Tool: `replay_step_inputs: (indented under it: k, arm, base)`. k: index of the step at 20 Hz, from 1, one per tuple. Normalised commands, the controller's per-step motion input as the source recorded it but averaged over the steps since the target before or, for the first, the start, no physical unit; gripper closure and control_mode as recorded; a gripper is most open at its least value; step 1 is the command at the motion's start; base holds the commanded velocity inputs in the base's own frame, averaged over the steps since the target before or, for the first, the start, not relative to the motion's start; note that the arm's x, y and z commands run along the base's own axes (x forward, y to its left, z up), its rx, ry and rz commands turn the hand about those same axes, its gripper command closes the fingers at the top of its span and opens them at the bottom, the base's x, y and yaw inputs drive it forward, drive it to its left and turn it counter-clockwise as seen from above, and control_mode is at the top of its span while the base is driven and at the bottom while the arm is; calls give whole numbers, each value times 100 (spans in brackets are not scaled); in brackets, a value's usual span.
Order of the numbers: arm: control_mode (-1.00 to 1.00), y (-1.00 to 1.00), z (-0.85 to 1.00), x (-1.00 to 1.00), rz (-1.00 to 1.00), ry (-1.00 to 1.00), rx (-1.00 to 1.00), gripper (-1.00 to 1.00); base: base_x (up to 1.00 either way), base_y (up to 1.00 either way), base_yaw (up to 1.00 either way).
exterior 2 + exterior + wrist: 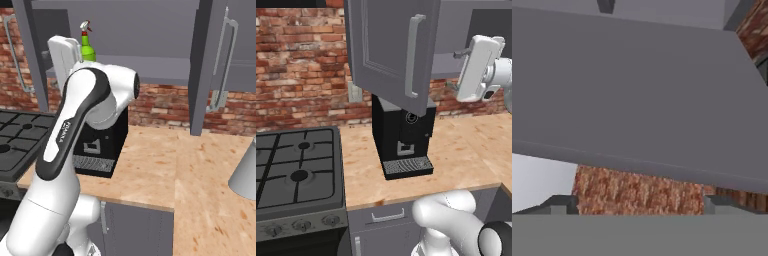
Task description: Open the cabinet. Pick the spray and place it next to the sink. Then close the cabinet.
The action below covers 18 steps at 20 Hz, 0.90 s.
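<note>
Up on the floor of the open cabinet (165, 65) stands the spray (87, 44), upright near the left end, its green body and red-and-white nozzle rising just behind my own wrist in the right base view, which covers its lower part. Both cabinet doors hang swung out: the left door (391, 50) with its long silver handle (413, 55) juts toward me over the coffee machine, and the right door (202, 65) stands edge-on with its bar handle (220, 65) beside it. My gripper (639, 204) is spread wide and holds nothing; its two dark fingertips (559, 202) frame a strip of brick wall (637, 192), and right above them runs the grey inner face of the open left door, which I am looking at sideways. Under the cabinet a black coffee machine (402, 137) sits on the wooden bench (466, 150), directly beneath the left door. Left of it is the gas hob (296, 167) with knobs along its front. Below the bench edge is a grey drawer (387, 216) with a short handle. At the far right of the right base view a pale grey cone-like shape (245, 175) rests on the bench; I cannot tell what it is.
</note>
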Motion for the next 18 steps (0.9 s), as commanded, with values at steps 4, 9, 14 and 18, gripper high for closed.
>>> replay_step_inputs:
  k: [4, 9, 14, 18]
  arm:
    - [-100, 34, -14, 40, 0, 0, 0, -100]
    - [-100, 26, -9, 51, 0, 0, 0, -100]
    - [-100, 28, -1, 32, 0, 0, 0, -100]
    - [-100, 46, 0, -7, 3, 0, 0, -100]
  base:
    - [0, 0, 0]
    - [0, 0, 0]
    - [0, 0, 0]
    - [0, 0, 0]
